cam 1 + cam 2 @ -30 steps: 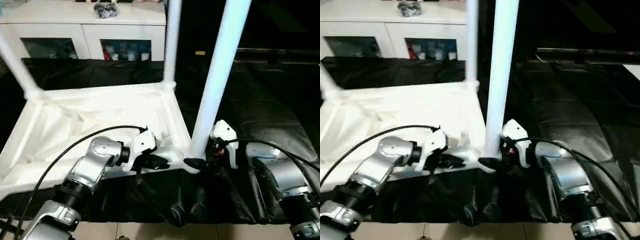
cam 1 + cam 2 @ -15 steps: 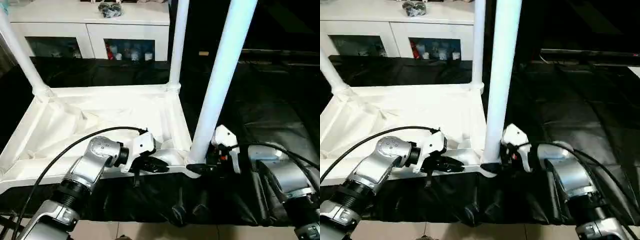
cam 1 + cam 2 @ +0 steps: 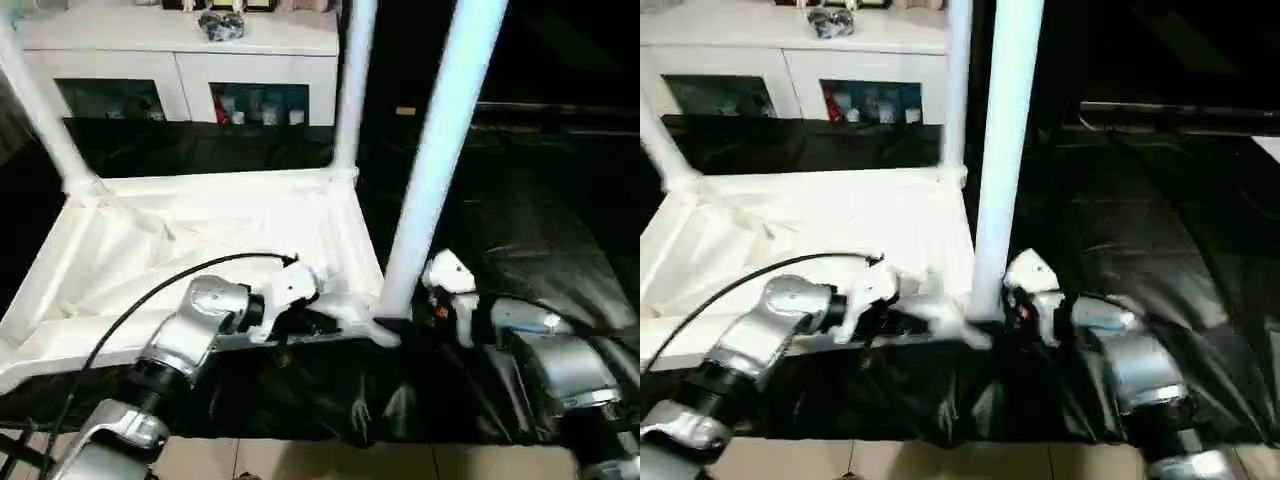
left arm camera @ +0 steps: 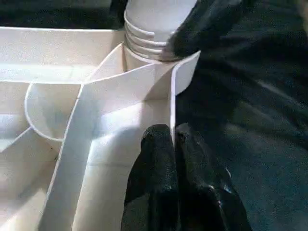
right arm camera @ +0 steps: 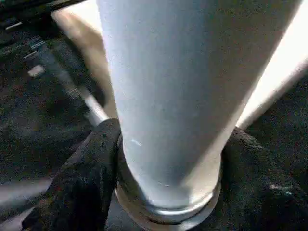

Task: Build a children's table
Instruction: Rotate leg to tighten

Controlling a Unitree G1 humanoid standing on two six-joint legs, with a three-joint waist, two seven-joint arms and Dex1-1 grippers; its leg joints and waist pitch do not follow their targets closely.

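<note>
1. Your upturned children's table [image 3: 200, 240] lies on black sheeting [image 3: 520, 230].
2. Your left gripper [image 4: 173, 139] pinches its near rim.
3. Your right gripper [image 5: 166, 159] clasps the near corner leg [image 3: 430, 170] at its base.

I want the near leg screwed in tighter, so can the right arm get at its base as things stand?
Probably yes. The right pincer already has a finger on each side of the near leg just above the table top's corner socket, with nothing between them.
</note>
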